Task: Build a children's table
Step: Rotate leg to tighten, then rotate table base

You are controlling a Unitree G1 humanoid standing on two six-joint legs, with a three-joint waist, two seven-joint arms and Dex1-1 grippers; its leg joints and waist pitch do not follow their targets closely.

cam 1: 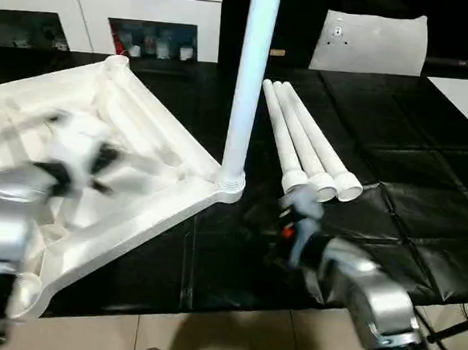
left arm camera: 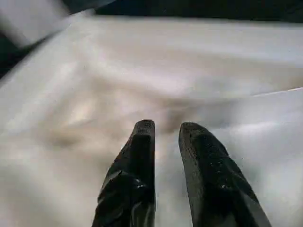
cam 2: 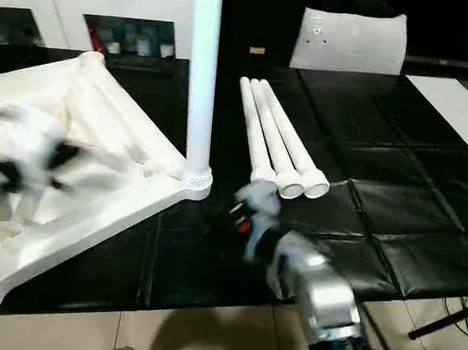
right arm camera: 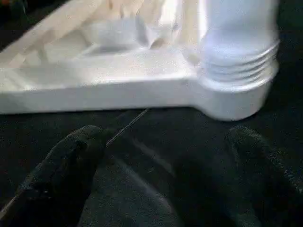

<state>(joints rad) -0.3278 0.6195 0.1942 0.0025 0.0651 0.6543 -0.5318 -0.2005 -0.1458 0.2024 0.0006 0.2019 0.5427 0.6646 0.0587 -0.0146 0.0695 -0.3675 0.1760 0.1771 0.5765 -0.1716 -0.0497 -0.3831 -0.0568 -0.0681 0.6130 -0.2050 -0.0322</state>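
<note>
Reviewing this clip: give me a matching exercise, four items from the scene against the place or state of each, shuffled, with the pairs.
Items:
1. fitted leg
2. three loose legs
3. table top
4. right gripper

States:
A. upside down, ribs showing
B. lying side by side on the black mat
C. open, holding nothing, near the socket
D. standing upright in a corner socket

Pairs: 1-D, 2-B, 3-A, 4-C
</note>
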